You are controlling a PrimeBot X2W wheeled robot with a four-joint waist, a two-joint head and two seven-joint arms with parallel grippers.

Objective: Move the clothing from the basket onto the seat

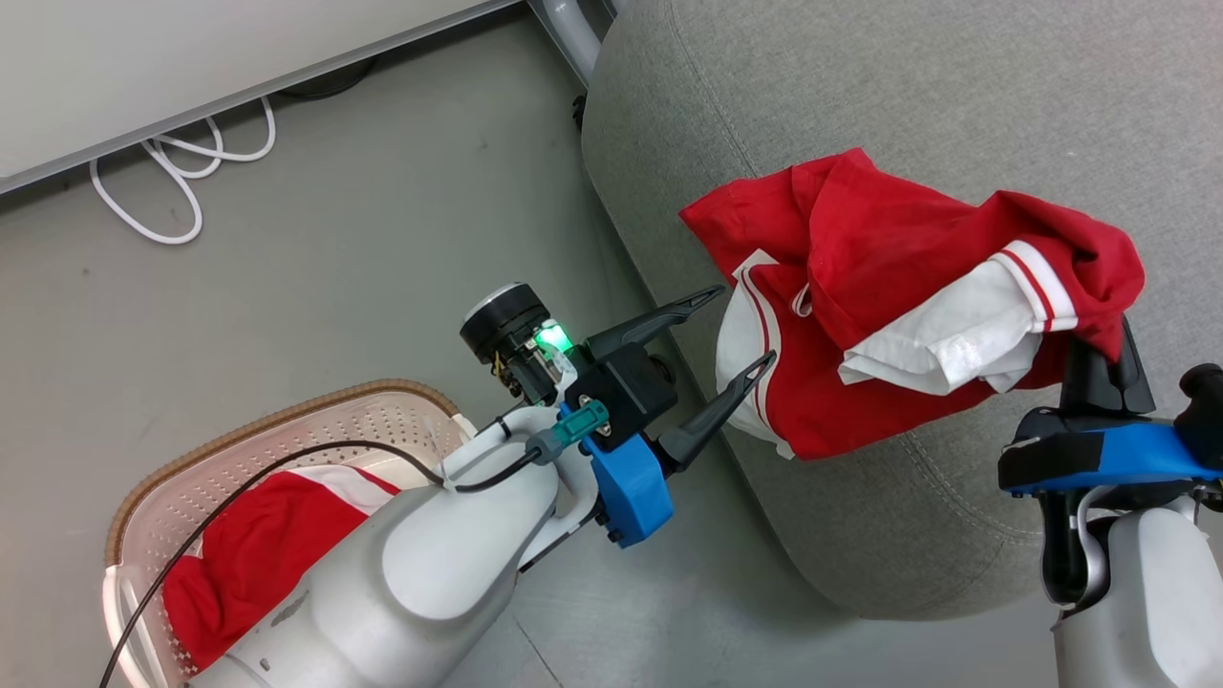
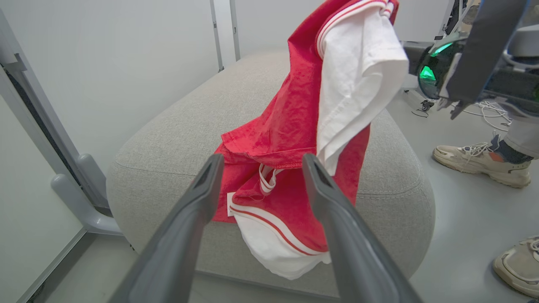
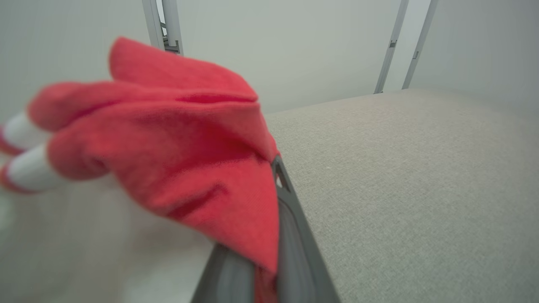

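Observation:
A red garment with white trim (image 1: 889, 287) hangs from my right gripper (image 1: 1099, 358), which is shut on its upper edge; its lower part drapes over the front edge of the grey seat (image 1: 955, 96). From the right wrist the red cloth (image 3: 168, 147) is pinched between the fingers (image 3: 290, 235) above the seat cushion (image 3: 400, 176). My left gripper (image 1: 740, 330) is open just beside the garment's lower left edge, touching nothing; its fingers (image 2: 198, 202) frame the hanging garment (image 2: 294, 126). A second red garment (image 1: 258, 545) lies in the cream basket (image 1: 182, 459) at lower left.
White cables (image 1: 182, 162) lie on the grey floor near a pale panel's edge. A grey metal leg (image 1: 568, 38) stands at the seat's back corner. A person's shoes (image 2: 480, 162) stand on the floor right of the seat.

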